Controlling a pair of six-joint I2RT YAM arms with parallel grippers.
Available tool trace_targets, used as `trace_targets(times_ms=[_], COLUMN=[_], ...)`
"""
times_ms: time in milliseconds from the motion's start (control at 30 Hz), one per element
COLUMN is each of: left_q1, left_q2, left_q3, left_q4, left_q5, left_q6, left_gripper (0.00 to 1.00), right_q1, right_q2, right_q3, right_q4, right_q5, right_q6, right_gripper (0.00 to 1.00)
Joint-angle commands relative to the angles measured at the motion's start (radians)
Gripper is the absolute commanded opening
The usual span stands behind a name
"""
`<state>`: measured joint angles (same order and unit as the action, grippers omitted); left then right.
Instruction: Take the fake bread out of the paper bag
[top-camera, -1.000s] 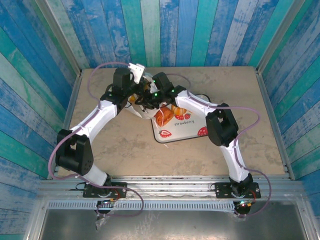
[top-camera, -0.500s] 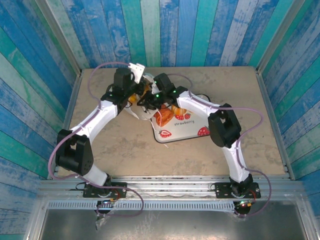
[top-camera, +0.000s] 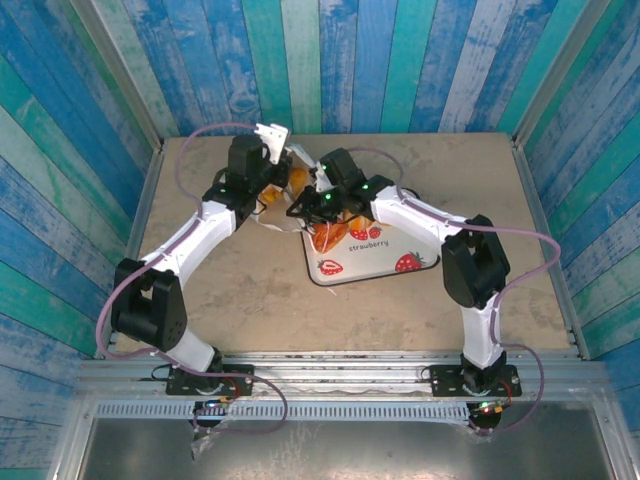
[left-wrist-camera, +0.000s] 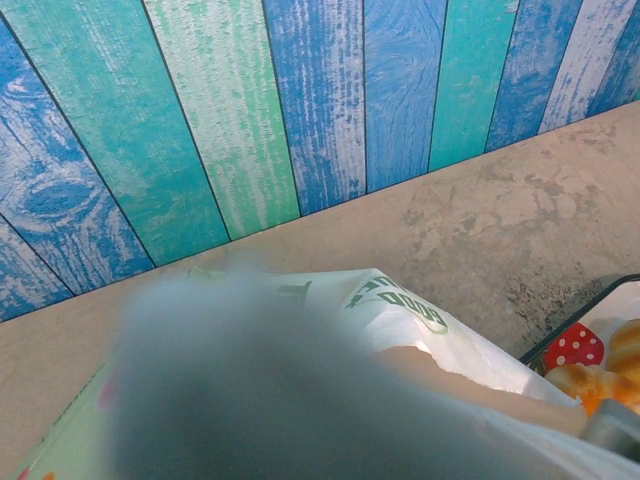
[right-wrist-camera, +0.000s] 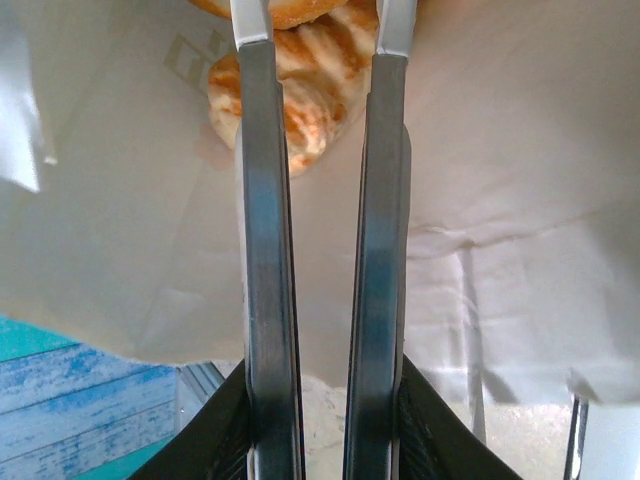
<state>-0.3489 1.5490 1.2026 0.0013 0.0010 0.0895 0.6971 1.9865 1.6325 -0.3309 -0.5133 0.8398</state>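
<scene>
Glossy fake bread (right-wrist-camera: 318, 75), matt creased paper bag (right-wrist-camera: 500, 200)

- The tall white paper bag (left-wrist-camera: 440, 345) is standing on the beige counter (top-camera: 240, 290), left of the white strawberry-print tray (top-camera: 375, 262).
- A golden-brown toy roll (right-wrist-camera: 320, 85) is sitting inside it.

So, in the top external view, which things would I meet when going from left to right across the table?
left arm's elbow → paper bag → strawberry tray → right arm's elbow
</scene>
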Motion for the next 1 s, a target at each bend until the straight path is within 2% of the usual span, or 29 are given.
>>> trace_targets(times_ms=[0,400,967], left_q1=[0.002,0.002,0.001], left_q2=[-0.03,-0.038,-0.022], left_q3=[0.009,0.033,0.067], left_q4=[0.026,0.008,-0.002], left_q5=[-0.045,-0.093,-0.111], left_q6=[-0.016,-0.003,-0.021], left_gripper=[0.0,0.0,0.0], right_q1=[0.001,0.032,0.069], right_q2=[-0.077,-0.177,-0.29], right_q3=[-0.005,0.007,-0.022], right_q4=[-0.05,-0.245,-0.372], right_q5=[0.035,0.089,0.14], right_q6=[-0.052,-0.149,-0.208], right_gripper=[0.05,0.04,0.02])
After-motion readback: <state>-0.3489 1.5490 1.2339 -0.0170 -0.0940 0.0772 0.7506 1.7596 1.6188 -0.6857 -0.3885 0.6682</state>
